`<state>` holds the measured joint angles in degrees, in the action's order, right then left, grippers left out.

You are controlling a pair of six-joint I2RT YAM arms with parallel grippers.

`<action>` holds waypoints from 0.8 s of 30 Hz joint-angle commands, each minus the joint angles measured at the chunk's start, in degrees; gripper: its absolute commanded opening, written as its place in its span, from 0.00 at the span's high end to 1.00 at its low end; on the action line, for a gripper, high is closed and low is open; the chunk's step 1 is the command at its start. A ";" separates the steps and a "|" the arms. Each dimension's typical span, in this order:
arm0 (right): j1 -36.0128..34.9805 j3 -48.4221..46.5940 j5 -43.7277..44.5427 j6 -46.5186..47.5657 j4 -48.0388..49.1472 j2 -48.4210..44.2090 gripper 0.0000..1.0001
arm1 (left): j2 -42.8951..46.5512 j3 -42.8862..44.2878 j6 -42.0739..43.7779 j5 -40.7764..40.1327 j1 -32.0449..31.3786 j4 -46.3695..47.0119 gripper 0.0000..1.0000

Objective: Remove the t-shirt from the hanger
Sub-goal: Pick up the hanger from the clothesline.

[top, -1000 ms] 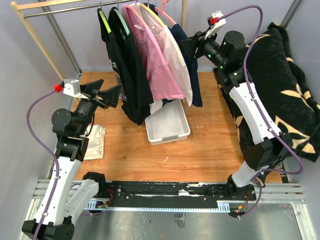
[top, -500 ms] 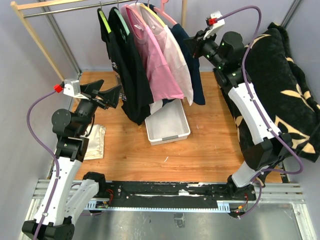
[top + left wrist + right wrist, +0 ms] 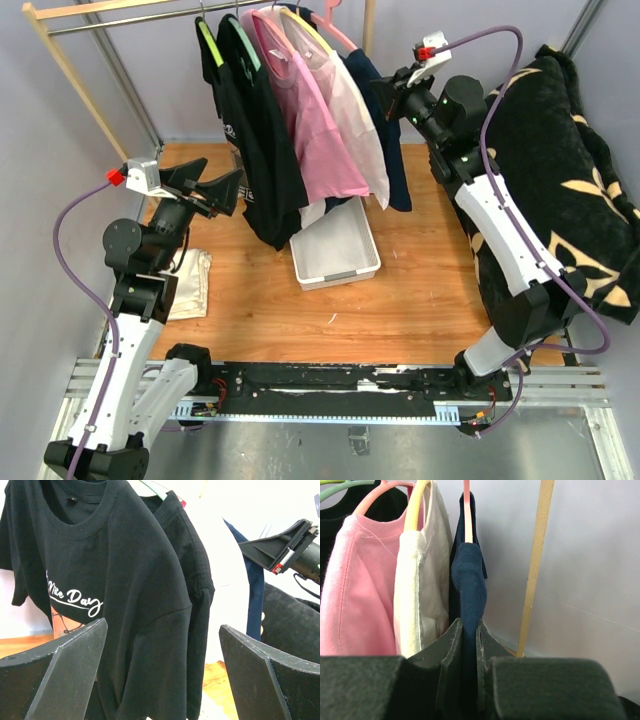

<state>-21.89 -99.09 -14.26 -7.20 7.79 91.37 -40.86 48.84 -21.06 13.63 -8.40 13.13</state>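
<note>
Several t-shirts hang on a rail at the back: black ones (image 3: 258, 150), a pink one (image 3: 318, 130), a cream one (image 3: 352, 120) and a navy t-shirt (image 3: 388, 140) on a pink hanger (image 3: 466, 510) at the right end. My right gripper (image 3: 394, 100) is shut on the navy t-shirt's sleeve (image 3: 470, 590), its jaws pinching the fabric just below the shoulder. My left gripper (image 3: 215, 190) is open and empty, facing the black t-shirt (image 3: 135, 610), which hangs between its spread jaws but apart from them.
A white bin (image 3: 335, 250) sits on the wooden floor under the shirts. A folded cream cloth (image 3: 190, 282) lies at the left. A black patterned blanket (image 3: 570, 180) fills the right side. A wooden rack post (image 3: 535, 565) stands right of the navy shirt.
My right gripper has closed on the navy t-shirt. The left arm has not moved.
</note>
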 commanded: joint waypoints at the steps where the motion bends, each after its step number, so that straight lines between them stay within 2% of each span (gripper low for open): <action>1: -1.29 2.51 3.71 0.87 8.64 -4.31 0.99 | 0.04 0.36 -0.33 0.43 0.41 2.03 0.00; 13: -1.57 2.10 4.77 1.07 14.81 -5.94 0.99 | 0.03 0.42 -1.24 0.86 0.41 2.40 0.00; 24: -1.82 5.20 4.73 0.70 26.73 -5.15 0.99 | 0.26 0.55 -1.31 0.75 0.43 2.14 0.00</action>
<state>-22.02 -94.19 -10.66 -7.20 21.19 88.16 -41.12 48.84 -22.20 13.69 -8.40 13.69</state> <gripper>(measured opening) 0.128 0.994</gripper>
